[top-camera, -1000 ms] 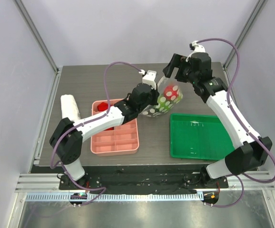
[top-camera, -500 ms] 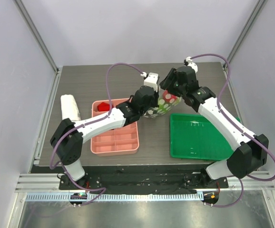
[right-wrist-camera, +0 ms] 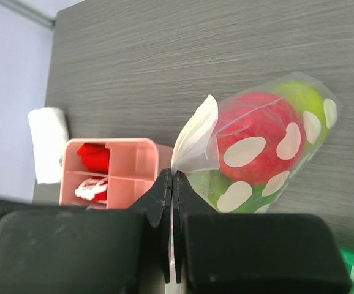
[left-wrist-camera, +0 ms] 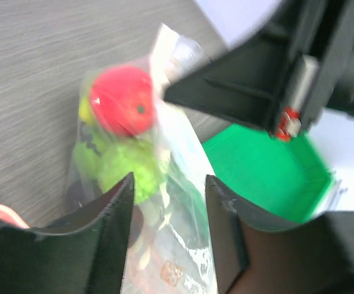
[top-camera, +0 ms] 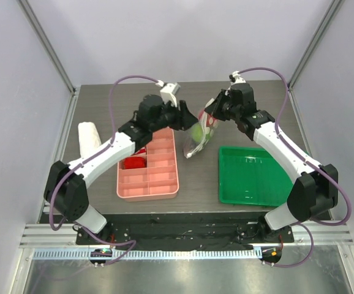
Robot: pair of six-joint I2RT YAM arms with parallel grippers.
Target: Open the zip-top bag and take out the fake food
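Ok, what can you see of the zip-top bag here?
The zip-top bag is clear, floppy plastic printed with white dots. A red apple and green fruits show through it. The right hand is shut on one edge, so it hangs tilted between the pink tray and the green tray. The left hand is open near it; contact unclear.

From here I see the bag in the middle of the table, its top edge pinched in the right gripper. The apple, pear and bumpy fruit sit inside it. The left gripper is just left of the bag, over the far end of the divided tray. Small pieces lie in that tray's left compartments. The rolled towel lies left of it. The flat tray lies right of the bag, nearer me.
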